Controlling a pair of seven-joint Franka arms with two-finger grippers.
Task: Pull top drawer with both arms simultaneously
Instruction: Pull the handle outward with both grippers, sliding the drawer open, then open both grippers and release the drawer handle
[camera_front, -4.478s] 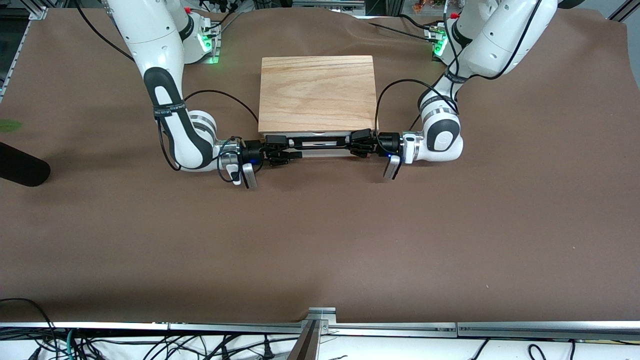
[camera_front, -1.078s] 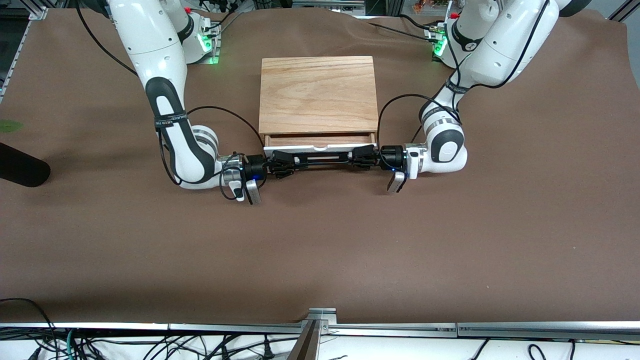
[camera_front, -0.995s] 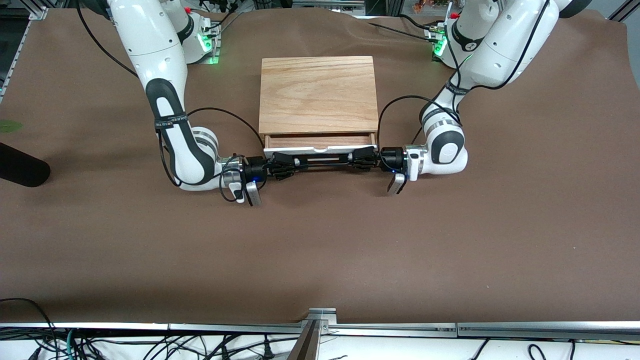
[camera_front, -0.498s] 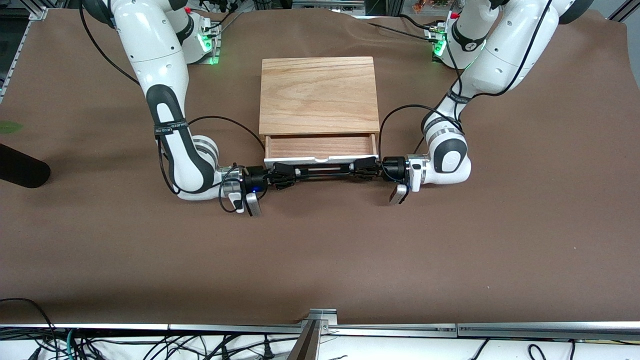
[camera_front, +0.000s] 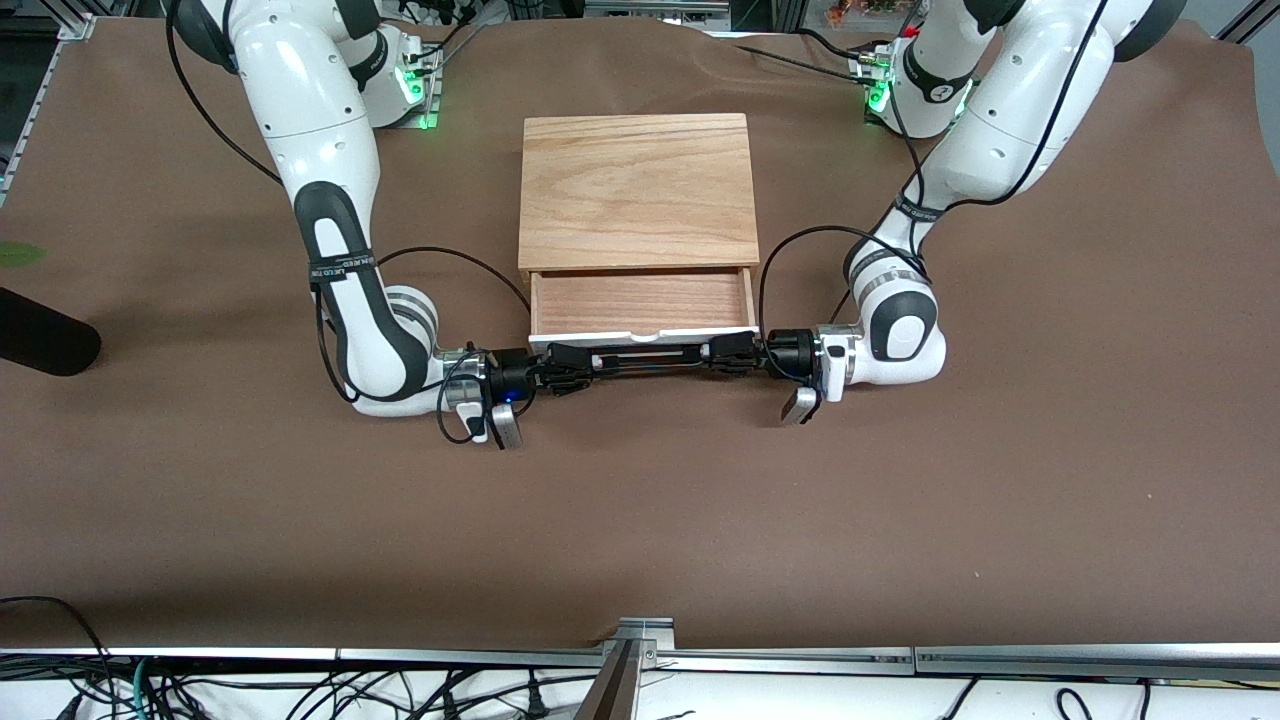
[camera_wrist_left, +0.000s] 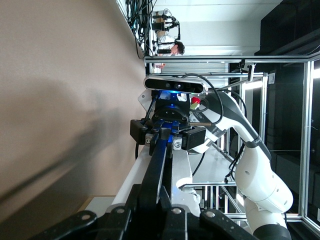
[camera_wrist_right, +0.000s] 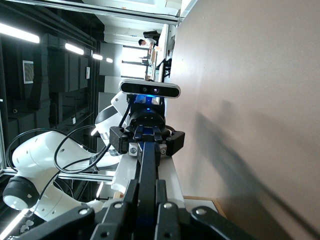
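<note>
The top drawer (camera_front: 641, 302) stands partly out of the light oak cabinet (camera_front: 637, 188), its reddish-brown interior showing and its white front panel (camera_front: 640, 337) toward the camera. A black wire handle (camera_front: 645, 358) runs along that panel. My left gripper (camera_front: 712, 354) is shut on the handle's end toward the left arm. My right gripper (camera_front: 580, 364) is shut on the end toward the right arm. In the left wrist view the handle (camera_wrist_left: 159, 165) runs from my left gripper (camera_wrist_left: 156, 207) to the right gripper. The right wrist view shows the handle (camera_wrist_right: 146, 170) clamped in my right gripper (camera_wrist_right: 146, 205).
The cabinet stands on a brown cloth-covered table (camera_front: 640, 500). A black cylinder (camera_front: 45, 343) lies at the table edge toward the right arm's end. Both arms' elbows are raised high above the table.
Both grippers have moved toward the front camera with the handle, and the drawer has slid farther out of the cabinet, showing more of its interior.
</note>
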